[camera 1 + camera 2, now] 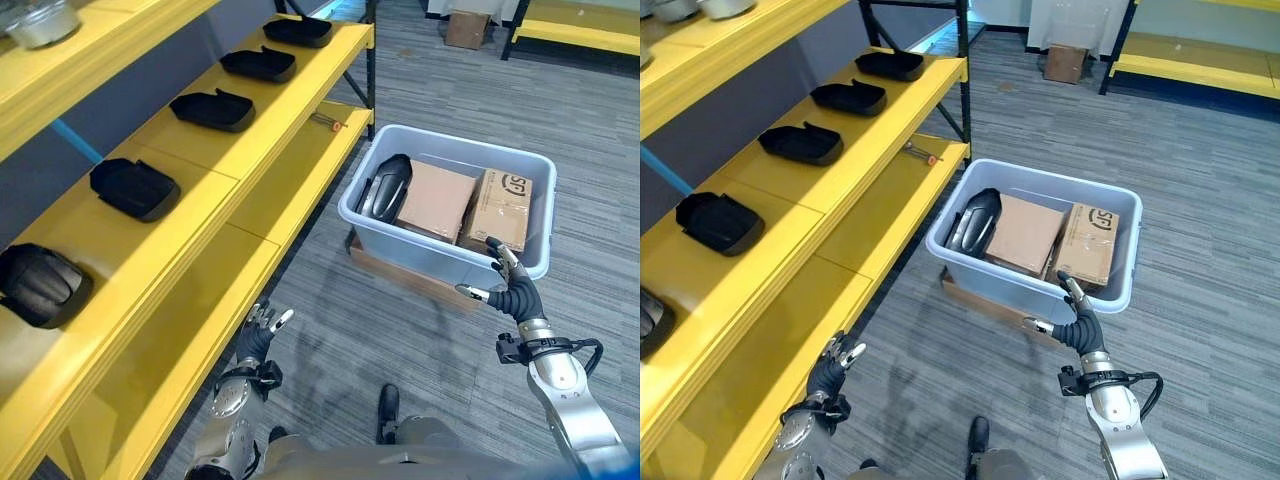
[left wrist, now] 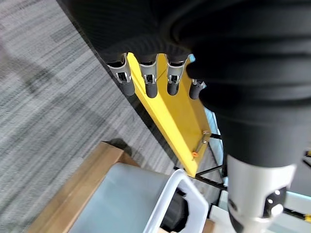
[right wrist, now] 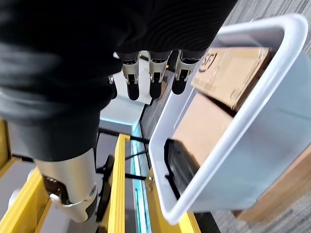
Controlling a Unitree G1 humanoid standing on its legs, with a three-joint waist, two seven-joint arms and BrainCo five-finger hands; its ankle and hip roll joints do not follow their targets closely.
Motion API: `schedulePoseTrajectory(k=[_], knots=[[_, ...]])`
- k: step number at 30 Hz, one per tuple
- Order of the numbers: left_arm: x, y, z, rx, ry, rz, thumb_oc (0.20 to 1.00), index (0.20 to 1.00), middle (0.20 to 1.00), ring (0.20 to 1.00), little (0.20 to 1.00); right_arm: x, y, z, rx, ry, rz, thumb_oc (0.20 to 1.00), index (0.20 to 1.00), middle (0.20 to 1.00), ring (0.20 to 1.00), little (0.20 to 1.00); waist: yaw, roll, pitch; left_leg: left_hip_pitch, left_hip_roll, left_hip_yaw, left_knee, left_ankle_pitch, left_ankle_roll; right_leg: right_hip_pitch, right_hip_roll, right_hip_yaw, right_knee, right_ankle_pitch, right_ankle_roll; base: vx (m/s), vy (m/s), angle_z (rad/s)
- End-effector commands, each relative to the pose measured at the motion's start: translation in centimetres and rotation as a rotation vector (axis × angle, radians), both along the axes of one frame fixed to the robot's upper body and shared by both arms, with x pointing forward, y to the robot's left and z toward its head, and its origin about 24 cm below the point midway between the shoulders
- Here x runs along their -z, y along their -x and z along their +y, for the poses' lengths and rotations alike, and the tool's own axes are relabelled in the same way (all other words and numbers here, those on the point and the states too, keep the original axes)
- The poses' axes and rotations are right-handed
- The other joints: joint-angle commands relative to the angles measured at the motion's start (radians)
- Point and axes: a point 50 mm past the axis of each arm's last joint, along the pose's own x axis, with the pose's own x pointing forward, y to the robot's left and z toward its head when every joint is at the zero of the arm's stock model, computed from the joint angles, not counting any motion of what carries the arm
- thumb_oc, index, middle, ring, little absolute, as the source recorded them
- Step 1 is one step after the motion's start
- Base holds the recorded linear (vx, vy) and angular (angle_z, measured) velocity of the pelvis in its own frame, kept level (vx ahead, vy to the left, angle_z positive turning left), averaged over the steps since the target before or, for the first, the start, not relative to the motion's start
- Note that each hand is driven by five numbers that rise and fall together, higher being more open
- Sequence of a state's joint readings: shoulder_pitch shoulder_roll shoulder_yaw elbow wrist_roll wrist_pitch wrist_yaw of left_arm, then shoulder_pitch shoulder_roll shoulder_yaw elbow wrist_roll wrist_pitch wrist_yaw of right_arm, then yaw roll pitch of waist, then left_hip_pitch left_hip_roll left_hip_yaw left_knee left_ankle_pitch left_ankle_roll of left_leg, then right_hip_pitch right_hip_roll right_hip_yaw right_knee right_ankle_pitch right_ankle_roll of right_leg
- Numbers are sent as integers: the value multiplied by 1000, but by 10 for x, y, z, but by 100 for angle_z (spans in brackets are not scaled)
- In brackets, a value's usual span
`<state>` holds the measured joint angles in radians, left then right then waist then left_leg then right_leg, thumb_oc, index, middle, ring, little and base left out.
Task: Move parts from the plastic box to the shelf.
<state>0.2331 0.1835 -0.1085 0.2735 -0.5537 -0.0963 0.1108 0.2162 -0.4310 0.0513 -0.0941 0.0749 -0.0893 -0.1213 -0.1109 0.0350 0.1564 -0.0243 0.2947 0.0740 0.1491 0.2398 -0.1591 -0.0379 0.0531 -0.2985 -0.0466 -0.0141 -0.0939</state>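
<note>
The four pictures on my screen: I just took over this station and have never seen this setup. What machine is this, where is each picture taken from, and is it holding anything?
This is a two-legged humanoid robot with two arms. Two pictures come from cameras on its head, looking down; the other two sit on its wrists, looking along the fingers. On the floor stands a grey plastic box holding one black part and two cardboard boxes. To the robot's left is a yellow shelf with five black parts laid in a row. The right hand is raised open by the box's near rim; the left hand hangs open beside the shelf. Neither holds anything.
</note>
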Motion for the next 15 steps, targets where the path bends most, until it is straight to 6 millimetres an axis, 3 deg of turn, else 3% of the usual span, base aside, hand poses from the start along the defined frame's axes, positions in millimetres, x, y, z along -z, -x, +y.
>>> schedulePoseTrajectory(k=[1, 2, 3, 4, 5, 7, 8, 11, 15], knots=[[-22, -8, 23, -3, -86, -108, 1000, 1000, 1000, 1000, 1000, -27, -5, 2, -16, -32, -154, 1000, 1000, 1000, 1000, 1000, 28, -48, 42, -68, -113, -55, 318, -140, 96, 31, -68, 166, 37, -53, 106, 69, -201, -37], [-22, -7, 22, -6, -83, -107, 1000, 1000, 1000, 1000, 1000, -26, -4, 1, -9, -29, -152, 1000, 1000, 1000, 1000, 1000, 34, -55, 51, -109, -127, -45, 322, -162, 107, 41, -74, 167, 39, -59, 103, 44, -65, -80], [-21, -6, 23, -8, -86, -102, 1000, 1000, 1000, 1000, 1000, -25, -5, 0, 2, -34, -150, 1000, 1000, 1000, 1000, 1000, 53, -66, 66, -185, -202, -57, 278, -232, 127, 54, -83, 184, 41, -63, 114, 91, 1, -81], [-20, -5, 24, -16, -83, -100, 1000, 1000, 1000, 1000, 1000, -25, -6, 1, -1, -35, -153, 1000, 1000, 1000, 1000, 1000, 60, -70, 64, -203, -221, -66, 215, -242, 131, 55, -85, 193, 42, -67, 124, 150, 55, -51], [-20, -5, 24, -23, -82, -99, 1000, 1000, 1000, 1000, 1000, -25, -6, 1, 0, -33, -154, 1000, 1000, 1000, 1000, 1000, 64, -67, 68, -217, -207, -72, 127, -218, 121, 67, -81, 195, 41, -74, 129, 183, 82, -27], [-18, -5, 23, -18, -85, -91, 1000, 1000, 1000, 1000, 1000, -21, -4, 2, 6, -36, -142, 1000, 1000, 1000, 1000, 1000, 73, -56, 72, -234, -191, -94, -50, -111, 97, 82, -69, 198, 42, -84, 133, 251, 125, -102], [-18, -7, 23, -21, -95, -95, 1000, 1000, 1000, 1000, 1000, -18, -5, 1, 15, -24, -131, 1000, 1000, 1000, 1000, 1000, 89, -45, 75, -265, -206, -144, -158, -76, 76, 110, -60, 222, 40, -103, 136, 339, 187, -66], [-17, -8, 23, -26, -90, -95, 1000, 1000, 1000, 1000, 1000, -17, -7, 3, 6, -21, -128, 1000, 1000, 1000, 1000, 1000, 96, -35, 66, -257, -198, -166, -196, -48, 56, 144, -63, 258, 42, -130, 145, 230, 155, -19], [-18, -8, 23, -46, -72, -106, 1000, 1000, 1000, 1000, 1000, -16, -9, 13, -50, -23, -113, 1000, 1000, 1000, 1000, 1000, 112, -34, 42, -200, -189, -144, -153, -79, 72, 182, -103, 317, 40, -141, 168, 339, 331, -88]])
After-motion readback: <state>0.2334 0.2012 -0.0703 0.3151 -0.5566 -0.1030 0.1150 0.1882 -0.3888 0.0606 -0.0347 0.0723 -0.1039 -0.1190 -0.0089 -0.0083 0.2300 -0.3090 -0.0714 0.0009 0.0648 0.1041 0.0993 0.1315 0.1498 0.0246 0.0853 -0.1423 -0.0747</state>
